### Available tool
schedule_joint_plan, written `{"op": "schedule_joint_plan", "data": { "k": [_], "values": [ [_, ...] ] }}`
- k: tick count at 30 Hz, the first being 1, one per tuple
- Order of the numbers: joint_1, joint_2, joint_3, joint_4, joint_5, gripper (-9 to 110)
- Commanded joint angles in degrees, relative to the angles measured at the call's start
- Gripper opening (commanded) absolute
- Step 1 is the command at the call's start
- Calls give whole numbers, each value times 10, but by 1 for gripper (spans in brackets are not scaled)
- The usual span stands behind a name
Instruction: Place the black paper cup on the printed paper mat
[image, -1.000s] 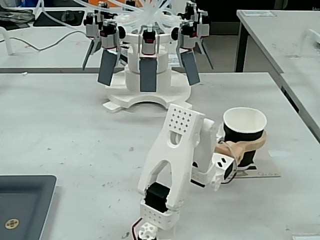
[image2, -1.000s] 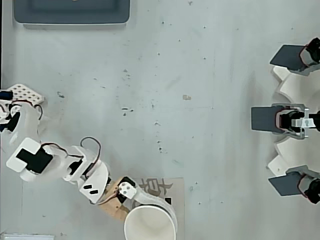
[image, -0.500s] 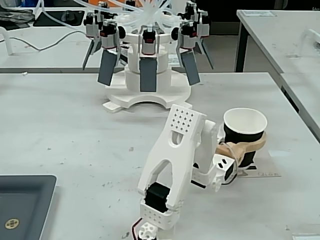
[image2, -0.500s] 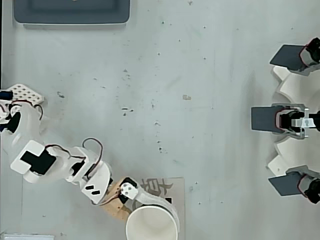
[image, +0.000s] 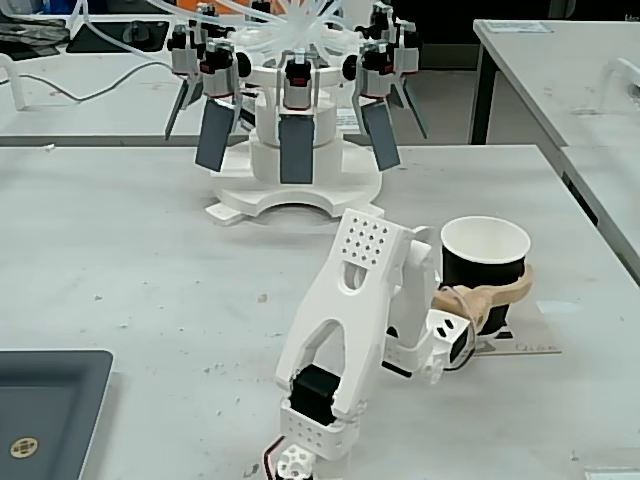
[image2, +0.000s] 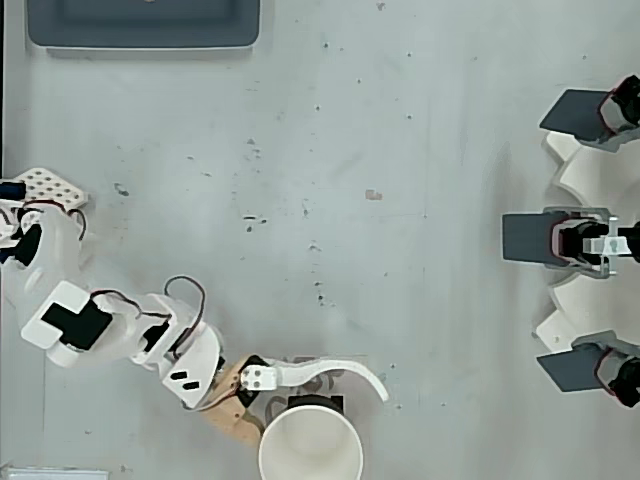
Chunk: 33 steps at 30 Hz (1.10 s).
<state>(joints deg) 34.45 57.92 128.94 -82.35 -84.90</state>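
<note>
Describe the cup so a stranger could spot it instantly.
Start at the white arm on the grey table. Follow it to its gripper, whose fingers curve around the cup. It is the only cup here: black outside, white inside, standing upright on a paper mat.

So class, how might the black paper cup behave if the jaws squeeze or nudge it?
The black paper cup looks empty, so it is probably light. Its thin paper wall may dent under a squeeze. Being tall with a narrower base, it could tip if nudged near the rim.

Around the gripper (image: 505, 297) the cup (image: 485, 270) fills the gap between its fingers. Beyond it, bare table (image2: 330, 170) lies open up to the white fixture (image: 292, 130); the tray (image2: 145, 25) sits well apart.
</note>
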Motion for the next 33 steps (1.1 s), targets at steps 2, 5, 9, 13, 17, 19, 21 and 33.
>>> {"op": "schedule_joint_plan", "data": {
  "k": [2,5,9,13,17,19,21,33],
  "values": [
    [25,54,17,4,-15,49],
    [43,86,44,24,-21,53],
    [52,131,91,25,-22,56],
    [53,190,151,24,-23,57],
    [53,249,209,23,-22,56],
    [53,280,241,21,-21,56],
    [53,313,275,19,-19,55],
    [44,474,424,20,-15,51]
  ]
}}
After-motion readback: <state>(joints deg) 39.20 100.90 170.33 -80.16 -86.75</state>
